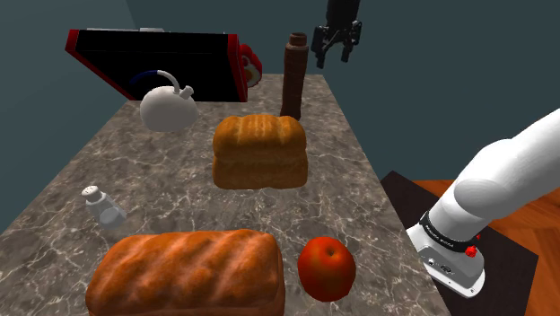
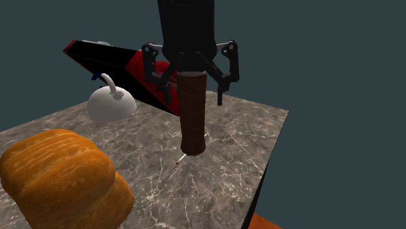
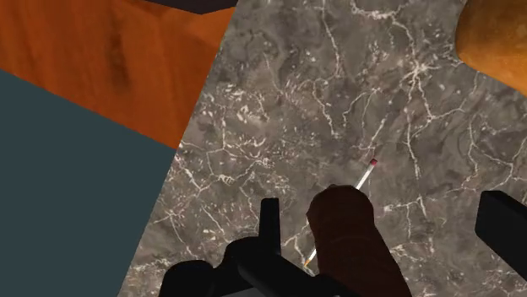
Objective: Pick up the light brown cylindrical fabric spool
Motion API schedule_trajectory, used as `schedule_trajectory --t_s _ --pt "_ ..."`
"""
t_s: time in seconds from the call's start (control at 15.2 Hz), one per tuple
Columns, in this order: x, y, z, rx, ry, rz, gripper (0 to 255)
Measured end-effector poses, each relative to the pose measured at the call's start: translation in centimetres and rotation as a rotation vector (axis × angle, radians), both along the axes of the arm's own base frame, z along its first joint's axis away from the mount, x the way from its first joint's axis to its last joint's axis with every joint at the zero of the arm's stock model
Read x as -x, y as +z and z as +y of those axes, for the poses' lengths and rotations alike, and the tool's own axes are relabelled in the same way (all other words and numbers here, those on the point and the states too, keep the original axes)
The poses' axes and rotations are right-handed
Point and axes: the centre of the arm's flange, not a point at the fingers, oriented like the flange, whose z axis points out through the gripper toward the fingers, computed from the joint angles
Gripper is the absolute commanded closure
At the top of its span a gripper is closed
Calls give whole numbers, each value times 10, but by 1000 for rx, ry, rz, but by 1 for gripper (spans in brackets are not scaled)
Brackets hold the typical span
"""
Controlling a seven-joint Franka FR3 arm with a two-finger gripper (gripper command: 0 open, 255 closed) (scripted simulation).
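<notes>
Plainly at risk here: tipping the tall dark brown spool. Standing upright near the far corner of the marble counter, close to its edge, slim and top-heavy-looking, so easily toppled by an off-centre close. Seen from the wrist, sitting nearer one finger than the other. Liable, then, to be pushed before being pinched, perhaps knocked over and rolled off toward the wooden floor. Liable, too, to swing or slip on lifting if pinched too near the top. Also worth watching: a thin white pin with a red tip, lying on the counter at the spool's foot and apt to be dragged along.

Jaws spread wide, holding nothing. Straddling the spool's upper part in the second exterior view, a gap on each side, no contact visible. Hard to tell from the shoulder view whether truly around the top or just behind it. Well apart from the nearer bread loaf and the white kettle.
</notes>
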Motion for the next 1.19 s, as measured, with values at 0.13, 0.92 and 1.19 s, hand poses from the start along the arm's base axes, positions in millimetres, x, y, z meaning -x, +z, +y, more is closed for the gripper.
schedule_trajectory --t_s 0.13,0.92,1.19 --pt "-21 12 2 -10 -45 -8 0" --pt "-129 60 -5 -56 -268 -46 0" --pt "-130 43 -6 -57 -271 -46 0"
